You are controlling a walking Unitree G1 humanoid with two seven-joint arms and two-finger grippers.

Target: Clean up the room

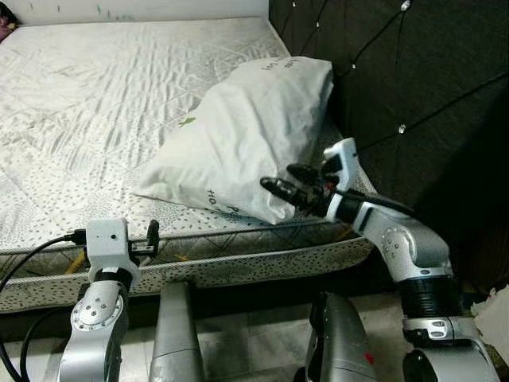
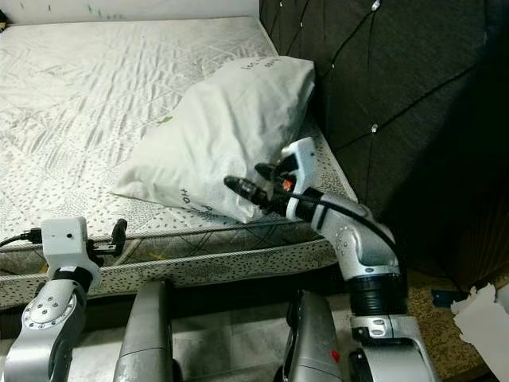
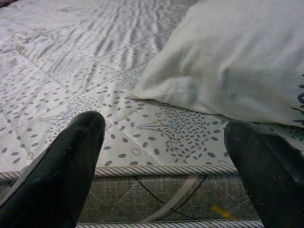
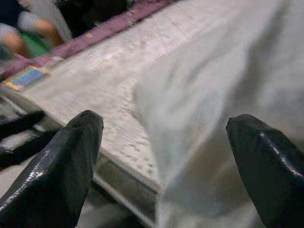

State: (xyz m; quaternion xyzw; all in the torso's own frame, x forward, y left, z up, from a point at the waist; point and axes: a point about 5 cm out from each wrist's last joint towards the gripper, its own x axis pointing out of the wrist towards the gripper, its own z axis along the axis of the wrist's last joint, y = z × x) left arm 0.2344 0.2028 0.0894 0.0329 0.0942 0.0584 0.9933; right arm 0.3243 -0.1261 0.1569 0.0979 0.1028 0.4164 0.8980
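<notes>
White and rumpled, a printed pillow (image 1: 246,139) is lying aslant in the middle right of the left eye view, on a bare quilted mattress (image 1: 87,111), its far end leaning toward the dark tufted headboard (image 1: 413,79) and its near corner hanging close to the mattress edge. The right gripper (image 1: 288,181) is reaching in from the lower right, its 2 black fingers spread apart at the pillow's near corner, 1 finger lying against the fabric; nothing is being gripped. In the right wrist view the fingers are standing wide with the blurred pillow between them, and a person's legs are showing at the upper left of that frame. The left gripper (image 1: 147,239) is hovering low at the mattress edge in the lower left, also parted and holding nothing.

By my judgement the tidying is at an early stage: the pillow is not yet squared against the headboard, so grasping and setting it straight is left. Crumpled white paper (image 2: 485,314) is lying on the floor at the lower right, probably also to be collected.
</notes>
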